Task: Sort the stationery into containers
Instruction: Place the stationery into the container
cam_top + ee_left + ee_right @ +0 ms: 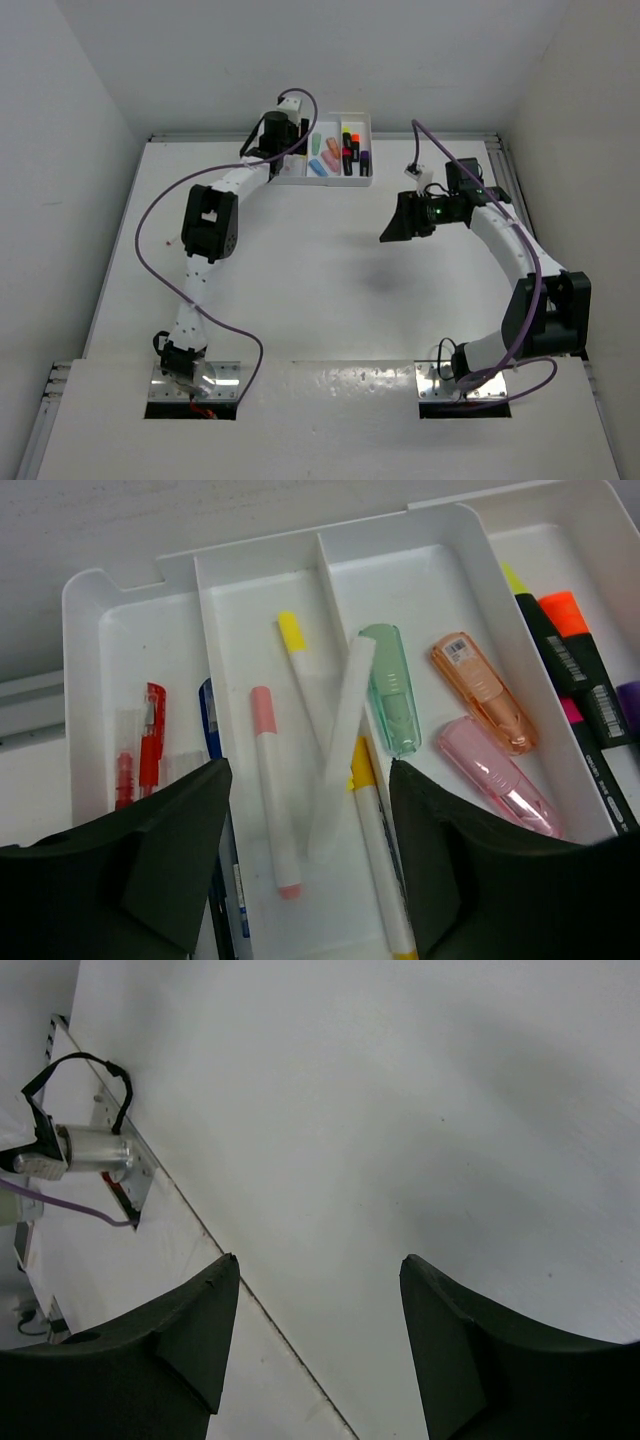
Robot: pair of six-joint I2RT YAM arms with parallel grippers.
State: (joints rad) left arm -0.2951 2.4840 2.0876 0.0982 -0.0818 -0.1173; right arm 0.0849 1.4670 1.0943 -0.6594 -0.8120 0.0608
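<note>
The white tray [369, 150] stands at the table's far edge. My left gripper [288, 160] hovers over the tray's left end, open [310, 770] with nothing between the fingers. Below it, in one compartment of the tray [260, 558], lie a slanted white pen [340, 740], a pink-tipped pen [270, 790], a yellow-tipped pen [298, 670] and a yellow-banded pen [375, 850]. A red pen [150, 745] and a blue pen [209, 715] lie further left. Green [390, 695], orange [480, 690] and pink [500, 780] stubby items lie to the right, then black highlighters [570, 655]. My right gripper [392, 232] hangs open [315, 1260] over bare table.
Silver base plates [195, 380] [460, 382] sit at the near edge. Purple cables [150, 230] loop beside each arm. White walls enclose the table on three sides. In the right wrist view, a table seam [270, 1325] and a metal fitting [95, 1150] show.
</note>
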